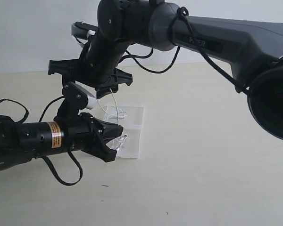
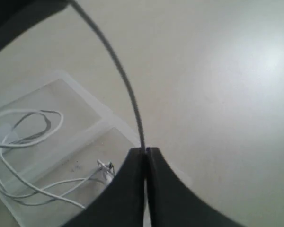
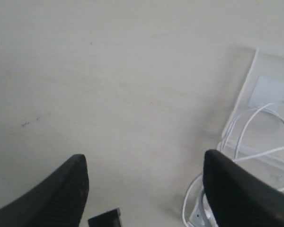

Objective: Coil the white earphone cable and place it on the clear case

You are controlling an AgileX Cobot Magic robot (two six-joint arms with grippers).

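Cable (image 1: 114, 112): white, loose loops lay on the case (image 1: 134, 117), one strand rising in an arc from it.
Case: clear, flat on the table (image 1: 203, 165).
Left gripper (image 2: 146, 151): clenched, pinching that strand just above the case.
Right gripper (image 3: 144, 189): above the left one, fingers spread wide, nothing held.

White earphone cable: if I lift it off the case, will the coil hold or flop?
Likely floppy: the white earphone cable lies in loose, uneven loops on the clear case. Slightly springy too, perhaps: the strand from the shut left gripper arcs smoothly. So the coil may well spring open.
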